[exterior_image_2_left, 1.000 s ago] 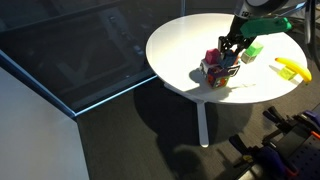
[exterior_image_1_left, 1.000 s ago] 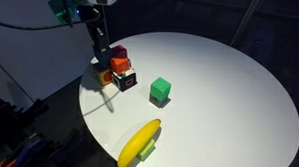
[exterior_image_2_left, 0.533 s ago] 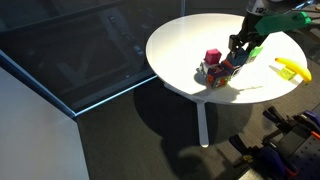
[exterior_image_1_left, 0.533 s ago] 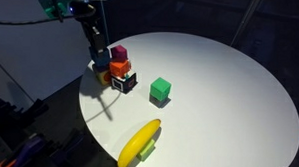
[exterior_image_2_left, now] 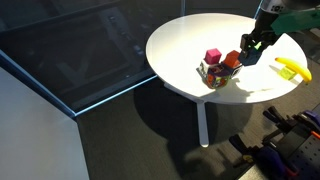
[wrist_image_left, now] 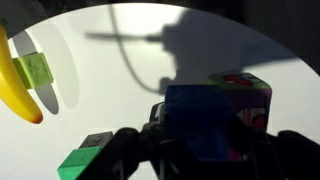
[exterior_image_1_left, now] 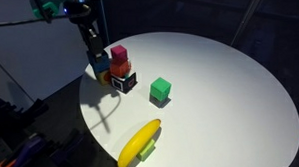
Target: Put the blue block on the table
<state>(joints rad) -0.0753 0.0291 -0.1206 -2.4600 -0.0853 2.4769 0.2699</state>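
My gripper [wrist_image_left: 200,150] is shut on the blue block [wrist_image_left: 198,118], a dark-blue cube that fills the space between the fingers in the wrist view. In both exterior views the gripper [exterior_image_1_left: 94,64] [exterior_image_2_left: 247,57] hangs with the block well above the round white table [exterior_image_1_left: 219,96] [exterior_image_2_left: 185,40], beside a small pile of cubes near the table's edge. The pile has a magenta cube [exterior_image_1_left: 119,53] [exterior_image_2_left: 212,56] and an orange-red cube [exterior_image_1_left: 120,66] [exterior_image_2_left: 232,60] on top. The block is plainly visible in the exterior views.
A green cube [exterior_image_1_left: 160,89] [wrist_image_left: 85,160] stands near the pile. A banana [exterior_image_1_left: 139,143] [exterior_image_2_left: 291,68] [wrist_image_left: 15,80] lies on a small green piece [wrist_image_left: 38,68] by the table's rim. A multicoloured box [wrist_image_left: 248,95] sits right behind the held block. A dark floor surrounds the table.
My gripper has moved sideways off the pile of cubes with the blue block in it. The other objects have not moved.
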